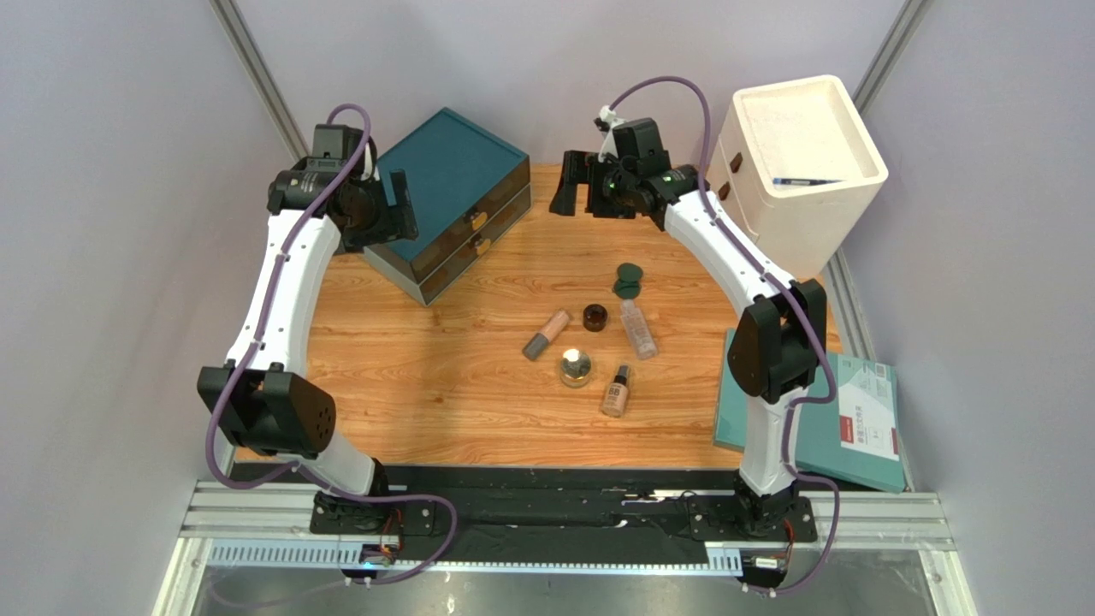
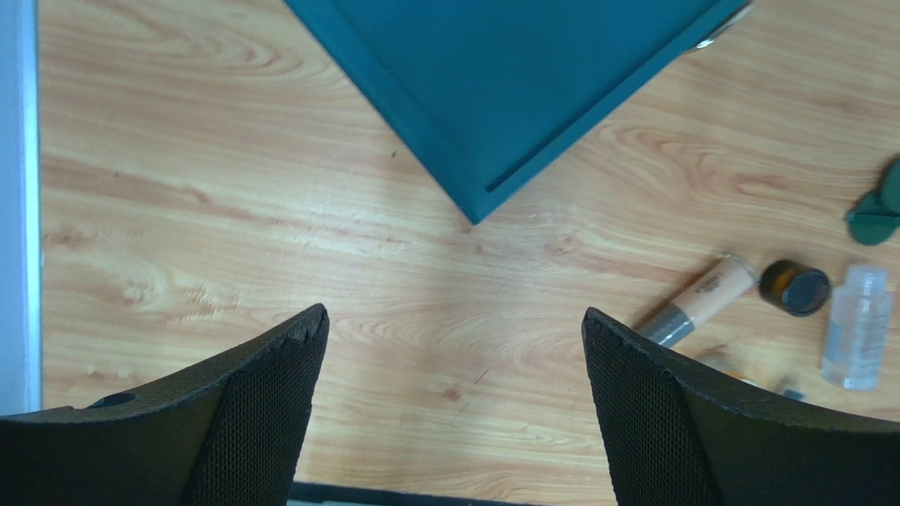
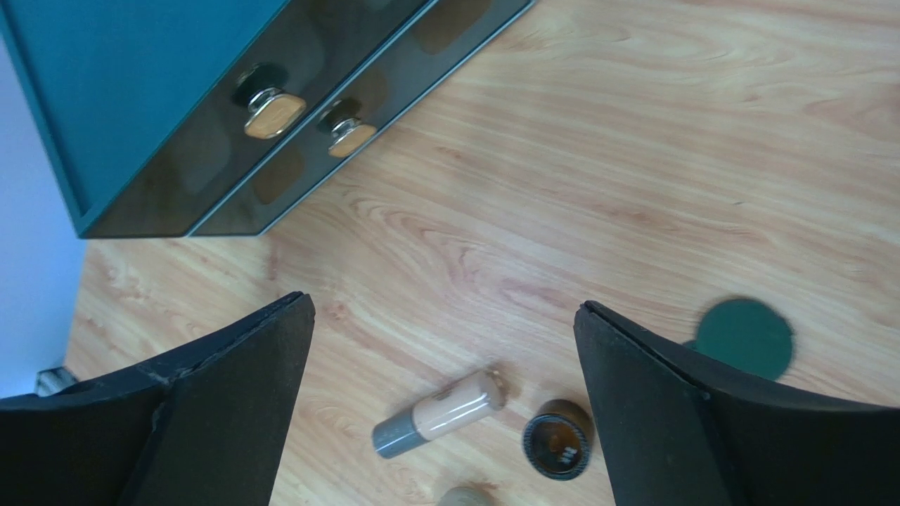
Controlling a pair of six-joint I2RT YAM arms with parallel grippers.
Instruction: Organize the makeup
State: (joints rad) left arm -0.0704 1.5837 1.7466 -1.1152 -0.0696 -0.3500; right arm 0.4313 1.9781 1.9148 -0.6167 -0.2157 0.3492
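The makeup lies in a loose cluster at mid-table: a beige tube with a grey cap [image 1: 546, 334], a dark brown round jar [image 1: 594, 316], a clear bottle [image 1: 639, 329], a round glass container with a shiny cap, a beige black-capped bottle [image 1: 617, 390] and a dark green piece [image 1: 627, 280]. My left gripper [image 1: 392, 212] hangs open over the near corner of the teal drawer box [image 1: 450, 199]; below it [image 2: 453, 313] is bare wood. My right gripper [image 1: 581, 193] is open, high at the back; the tube [image 3: 444, 413] and the jar [image 3: 558, 441] show between its fingers, far below.
The teal box's two drawers are shut, gold knobs [image 3: 273, 111] facing the cluster. A white drawer cabinet [image 1: 797, 167] stands at the back right with a pen on top. A flat teal package [image 1: 836, 411] lies at the table's right edge.
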